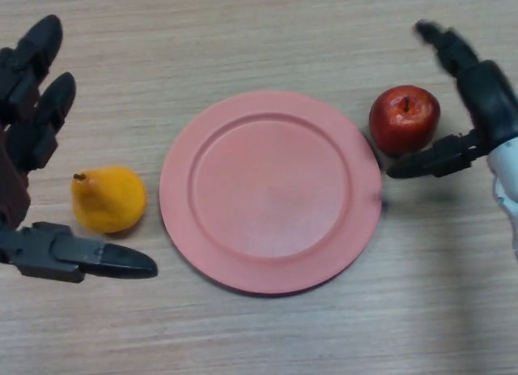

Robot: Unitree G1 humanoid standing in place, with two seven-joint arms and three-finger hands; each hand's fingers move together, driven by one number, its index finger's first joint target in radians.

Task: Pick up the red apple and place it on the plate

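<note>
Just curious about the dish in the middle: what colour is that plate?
The plate is plain salmon pink, with no pattern, in the head view.

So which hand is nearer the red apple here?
The right hand: open, it brackets the red apple from the apple's right, thumb just below it. The left hand is far across the pink plate, open high above the table by the yellow pear.

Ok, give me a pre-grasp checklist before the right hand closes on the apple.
1. Red apple upright on the table, stem up: ok.
2. Right hand open around the apple, thumb below, fingers above: ok.
3. Hand touching the apple: cannot tell.
4. Pink plate empty, ready to receive: ok.
5. Left hand open, off the plate: ok.
6. Yellow pear off the apple's path: ok.
</note>
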